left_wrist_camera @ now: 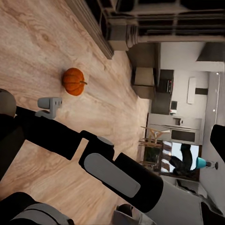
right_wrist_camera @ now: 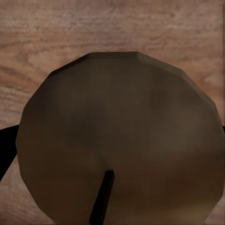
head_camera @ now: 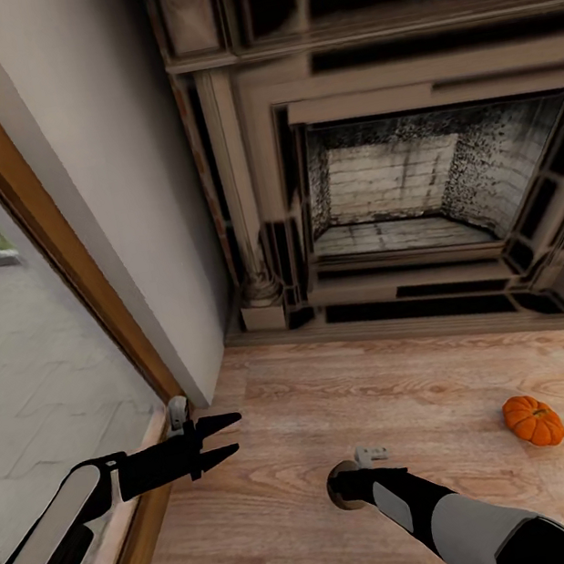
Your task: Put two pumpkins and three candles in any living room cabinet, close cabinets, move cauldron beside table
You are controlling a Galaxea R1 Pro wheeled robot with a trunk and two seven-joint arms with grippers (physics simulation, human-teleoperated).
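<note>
An orange ribbed pumpkin (head_camera: 533,420) lies on the wooden floor in front of the fireplace, to the right of my right arm; in the left wrist view the pumpkin (left_wrist_camera: 74,81) sits beyond that arm. My right gripper (head_camera: 344,489) points down at the floor, shut around a dark brown candle (head_camera: 339,485). In the right wrist view, the candle's round top (right_wrist_camera: 119,140) with its dark wick is very close, and one dark finger (right_wrist_camera: 5,150) touches its edge. My left gripper (head_camera: 226,438) hovers open and empty near the window frame.
A stone fireplace (head_camera: 395,188) stands ahead, with a raised hearth edge (head_camera: 399,317). A wall corner and a large window with a wooden frame (head_camera: 89,288) close the left side. Open wooden floor (head_camera: 412,389) spreads between me and the hearth. A kitchen (left_wrist_camera: 178,126) shows far off.
</note>
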